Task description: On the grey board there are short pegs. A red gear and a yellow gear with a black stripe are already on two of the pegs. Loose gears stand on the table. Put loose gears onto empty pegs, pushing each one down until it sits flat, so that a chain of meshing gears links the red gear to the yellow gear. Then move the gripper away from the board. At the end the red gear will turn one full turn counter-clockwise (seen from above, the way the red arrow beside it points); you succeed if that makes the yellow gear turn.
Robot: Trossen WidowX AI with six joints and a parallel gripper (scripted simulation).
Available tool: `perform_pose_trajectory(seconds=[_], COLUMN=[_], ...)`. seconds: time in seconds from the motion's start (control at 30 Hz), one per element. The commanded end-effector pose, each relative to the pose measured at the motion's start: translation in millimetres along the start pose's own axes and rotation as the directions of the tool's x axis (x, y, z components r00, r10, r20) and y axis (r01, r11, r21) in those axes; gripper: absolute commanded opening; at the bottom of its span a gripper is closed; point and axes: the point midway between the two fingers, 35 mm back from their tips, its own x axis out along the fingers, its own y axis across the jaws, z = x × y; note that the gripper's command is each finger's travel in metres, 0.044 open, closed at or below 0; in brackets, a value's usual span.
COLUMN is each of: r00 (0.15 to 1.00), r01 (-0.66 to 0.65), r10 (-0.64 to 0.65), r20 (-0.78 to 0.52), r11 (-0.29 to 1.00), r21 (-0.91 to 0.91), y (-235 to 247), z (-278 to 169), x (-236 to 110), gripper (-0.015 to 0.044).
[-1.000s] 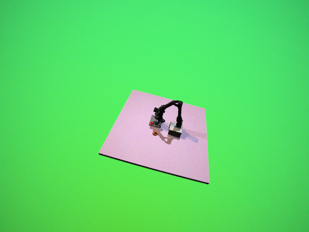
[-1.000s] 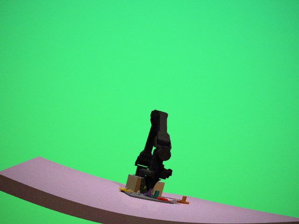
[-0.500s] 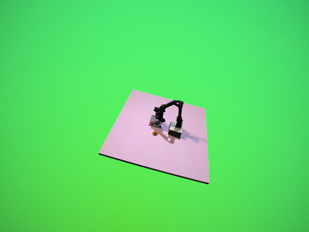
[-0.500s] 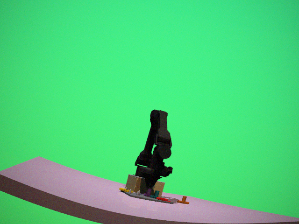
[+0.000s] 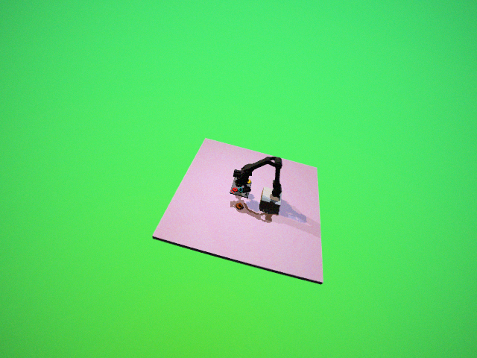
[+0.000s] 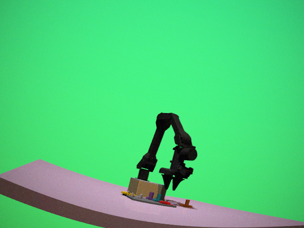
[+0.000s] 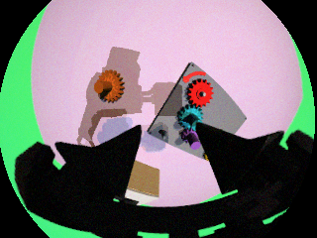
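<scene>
The grey board (image 7: pixel 223 116) (image 6: pixel 147 201) carries the red gear (image 7: pixel 200 93) (image 6: pixel 165 202) (image 5: pixel 235 189). A teal gear (image 7: pixel 190 116) (image 6: pixel 158 197) (image 5: pixel 241 189) sits beside the red one, their teeth close together. A purple gear (image 7: pixel 194 144) (image 6: pixel 151 195) stands on the board beside the teal one, partly hidden in the wrist view. The yellow gear (image 6: pixel 126 193) (image 5: pixel 249 180) is at the board's far end from the red gear. An orange gear (image 7: pixel 111 86) (image 6: pixel 186 203) (image 5: pixel 239 206) stands on the table off the board. My gripper (image 7: pixel 168 127) (image 6: pixel 170 189) is open and empty, raised above the board's level.
Grey pegs (image 6: pixel 140 195) without gears stand between purple and yellow in the exterior view. The arm's box-shaped base (image 6: pixel 147 188) (image 5: pixel 269 208) (image 7: pixel 146 178) is near the board. The red arrow (image 7: pixel 194 75) lies beside the red gear. Arm shadows fall around the orange gear.
</scene>
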Motion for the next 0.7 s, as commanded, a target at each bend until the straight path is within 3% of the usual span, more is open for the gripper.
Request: perform_pose_trajectory(seconds=[0.0,0.2,0.67], r00=[1.000,1.000,1.000], r01=[-0.006,-0.010,-0.010], r10=[0.005,0.008,0.008], r20=[0.013,0.009,0.009], r11=[0.998,0.988,0.987], r21=[0.063,0.156,0.157], y=[48.1,110.2,112.0], z=[33.4,56.4,57.6], x=[-1.4,-1.7,21.4], gripper=[0.0429,0.0440,0.0440])
